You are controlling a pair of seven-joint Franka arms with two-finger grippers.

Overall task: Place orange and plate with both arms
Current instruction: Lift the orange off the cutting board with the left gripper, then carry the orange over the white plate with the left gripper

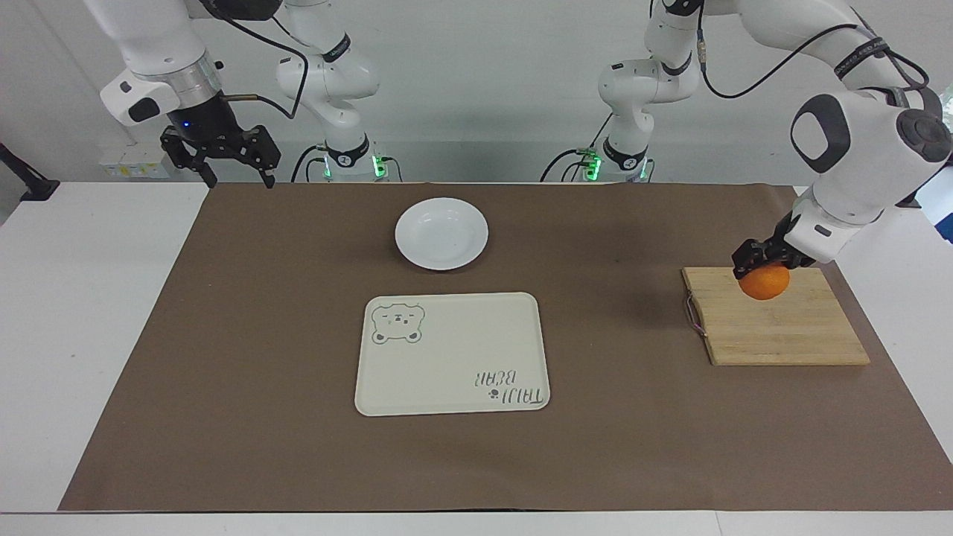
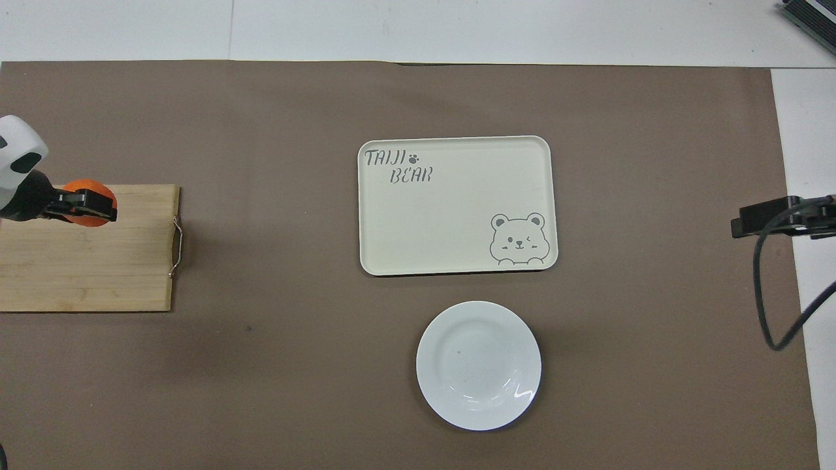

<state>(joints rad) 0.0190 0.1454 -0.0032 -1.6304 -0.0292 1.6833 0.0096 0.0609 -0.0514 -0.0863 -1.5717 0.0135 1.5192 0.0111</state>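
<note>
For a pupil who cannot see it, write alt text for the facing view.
The left gripper holds the orange in the air over the wooden board. The white plate sits empty, nearer the robots than the bear tray. The right gripper waits open above the table's edge.
</note>
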